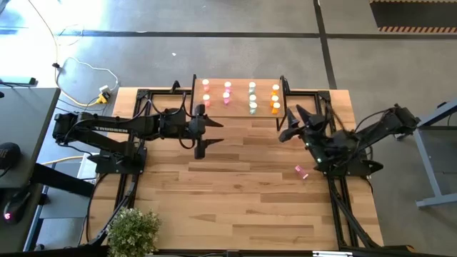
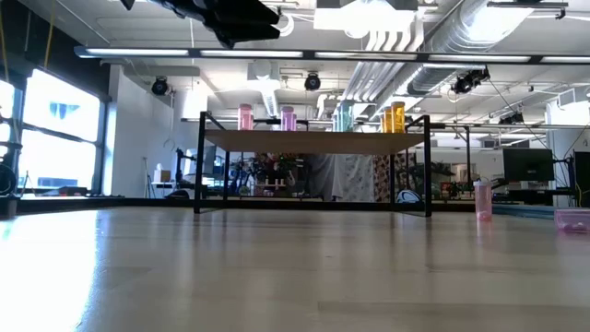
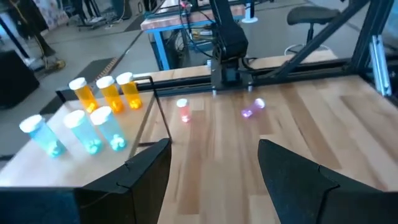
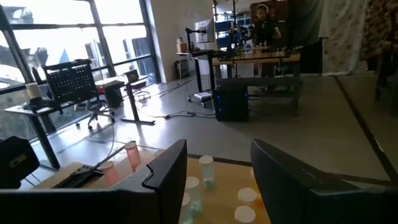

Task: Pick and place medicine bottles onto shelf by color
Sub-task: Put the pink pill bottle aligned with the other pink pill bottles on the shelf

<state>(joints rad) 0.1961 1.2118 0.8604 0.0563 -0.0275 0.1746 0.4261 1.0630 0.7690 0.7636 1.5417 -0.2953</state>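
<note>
Two pink bottles [image 1: 301, 171] on the table [image 1: 243, 193] near the right gripper [image 1: 287, 127], one fallen, one hard to make out from above. Others sorted on the shelf [image 1: 239, 111]. Left gripper [image 1: 208, 135] spread, empty; right likewise parted, fingertips in full view.

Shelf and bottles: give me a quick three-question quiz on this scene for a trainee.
1. True or false: in the high view, the orange bottles stand at the right end of the shelf.
2. Which colour of bottle is off the shelf, on the table? A teal, B pink, C orange.
3. Fill in: the left gripper has its fingers open, holding ____.
Key: 1 true; 2 B, the pink bottle; 3 nothing.
</note>
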